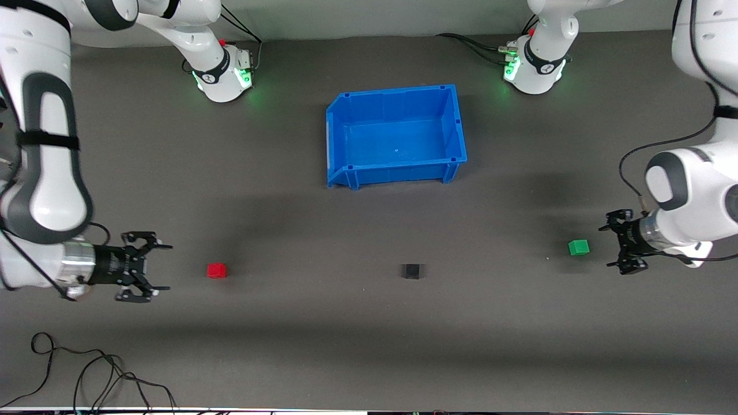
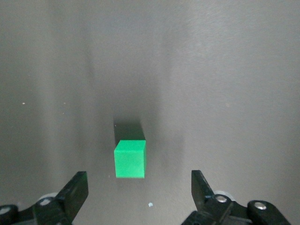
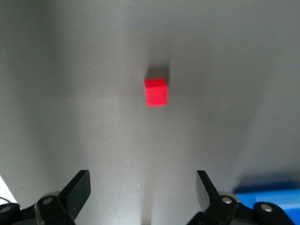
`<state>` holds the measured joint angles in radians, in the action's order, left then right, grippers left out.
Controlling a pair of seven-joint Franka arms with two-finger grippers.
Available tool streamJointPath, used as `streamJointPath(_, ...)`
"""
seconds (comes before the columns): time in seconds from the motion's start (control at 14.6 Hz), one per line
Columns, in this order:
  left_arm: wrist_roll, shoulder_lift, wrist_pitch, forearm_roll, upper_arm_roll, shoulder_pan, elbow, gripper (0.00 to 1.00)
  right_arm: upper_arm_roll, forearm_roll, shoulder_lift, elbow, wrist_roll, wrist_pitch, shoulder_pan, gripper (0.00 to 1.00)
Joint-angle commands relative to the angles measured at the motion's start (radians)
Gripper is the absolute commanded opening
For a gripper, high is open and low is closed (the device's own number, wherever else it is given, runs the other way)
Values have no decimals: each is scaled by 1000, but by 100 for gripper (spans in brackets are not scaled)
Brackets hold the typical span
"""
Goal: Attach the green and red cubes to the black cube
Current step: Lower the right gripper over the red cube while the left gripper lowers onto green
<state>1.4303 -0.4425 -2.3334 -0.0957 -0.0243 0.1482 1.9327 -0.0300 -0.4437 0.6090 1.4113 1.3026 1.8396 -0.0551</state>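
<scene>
Showing only in front view, black cube sits between spread-fingered grippers.

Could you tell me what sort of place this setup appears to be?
Probably a robotics lab bench: two arms stand over a grey mat that holds only a blue bin, three small cubes and loose cables.

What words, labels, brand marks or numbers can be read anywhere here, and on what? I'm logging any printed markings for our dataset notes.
None can be read.
Green cube, red cube, black cube: plain faces, no print.
Blue bin: no label visible.
Arm bases: a small dark mark on each collar, too small to read.
</scene>
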Motion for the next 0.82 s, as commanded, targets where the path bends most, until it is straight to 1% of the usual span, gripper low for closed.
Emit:
streamJointPath(0.0,30,7,-33,-7,7,-21,29,96,-5,-88,-14,124,-147,102,1,100)
streamJointPath(0.14,33,2,-46,-7,7,-19,23,94,-5,-116,-14,204,-218,177,-6,100)
streamJointPath(0.21,33,-13,-73,-7,7,-19,28,91,-5,-130,-14,230,-244,203,-6,100)
streamJointPath(0.34,44,-57,-160,-18,6,-18,29,90,-5,-177,4,268,-308,251,-9,100)
streamJointPath(0.41,47,-64,-170,-19,6,-13,23,90,-5,-206,24,270,-344,265,-11,100)
streamJointPath(0.55,48,-62,-144,-21,6,-16,29,90,-7,-259,58,268,-400,280,-14,100)
streamJointPath(0.75,94,-58,-92,-19,4,-24,29,88,-5,-273,92,268,-436,328,-17,100)
